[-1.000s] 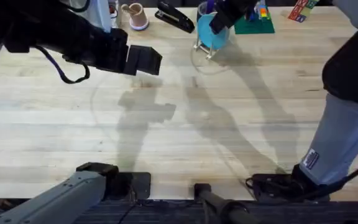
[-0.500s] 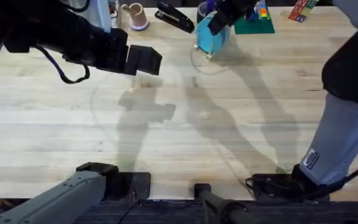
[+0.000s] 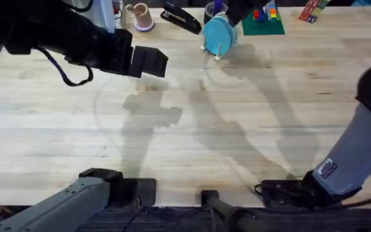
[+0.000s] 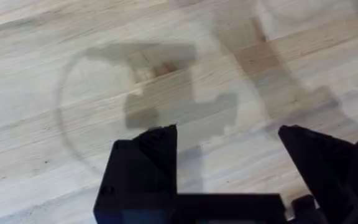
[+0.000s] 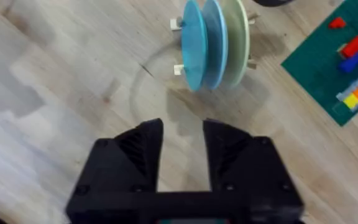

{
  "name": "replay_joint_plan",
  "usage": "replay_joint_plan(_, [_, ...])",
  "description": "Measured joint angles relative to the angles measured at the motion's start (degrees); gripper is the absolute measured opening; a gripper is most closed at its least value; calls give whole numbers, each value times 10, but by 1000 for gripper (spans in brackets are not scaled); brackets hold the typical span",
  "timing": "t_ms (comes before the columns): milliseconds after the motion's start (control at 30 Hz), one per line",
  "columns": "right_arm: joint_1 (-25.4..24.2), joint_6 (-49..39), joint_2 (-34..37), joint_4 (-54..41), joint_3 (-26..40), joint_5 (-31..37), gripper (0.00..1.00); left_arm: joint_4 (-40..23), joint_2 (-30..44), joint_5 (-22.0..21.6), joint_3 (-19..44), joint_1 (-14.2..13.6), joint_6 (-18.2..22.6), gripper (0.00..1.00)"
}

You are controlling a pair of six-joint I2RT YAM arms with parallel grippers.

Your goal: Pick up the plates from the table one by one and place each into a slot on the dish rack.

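We see the rack [image 5: 211, 46] holding three plates [image 5: 194, 45] on edge, just beyond our right jaws, apart and empty; left jaws apart over bare bench [image 4: 36, 74].

Bright overhead light, soft arm shadows

Pale wooden table [image 3: 250, 122]: butcher-block planks, visible grain, matt, faint curved cable shadows. Smooth plastic plates [image 5: 213, 43], turquoise and pale blue, soft sheen, on edge in light unfinished wooden dish rack [image 5: 178, 25] near far edge of tabletop. Black matt plastic fingers [image 5: 143, 146] on right gripper [image 5: 182, 149] and left gripper [image 4: 229, 168].
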Motion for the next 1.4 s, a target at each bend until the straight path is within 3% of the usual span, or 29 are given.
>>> replay_joint_plan(100, [0, 1, -26, -4, 0, 0, 600, 1, 0, 0, 0, 0, 0, 995])
replay_joint_plan(200, [0, 1, -58, -5, -2, 0, 959, 1, 0, 0, 0, 0, 0, 995])
replay_joint_plan(233, [0, 1, -71, -3, -7, 1, 985, 1, 0, 0, 0, 0, 0, 995])
replay_joint_plan(367, [0, 1, -138, 11, -55, 13, 992, 1, 0, 0, 0, 0, 0, 995])
replay_joint_plan(667, [1, 33, -313, 17, -257, 28, 995, -1, 0, 0, 0, 0, 0, 995])
replay_joint_plan(967, [15, 81, -413, 22, -414, 28, 994, -8, 0, 0, 0, 0, 0, 995])
replay_joint_plan(1400, [37, 98, -431, 3, -439, 28, 993, -16, 0, 0, 0, 0, 0, 995])
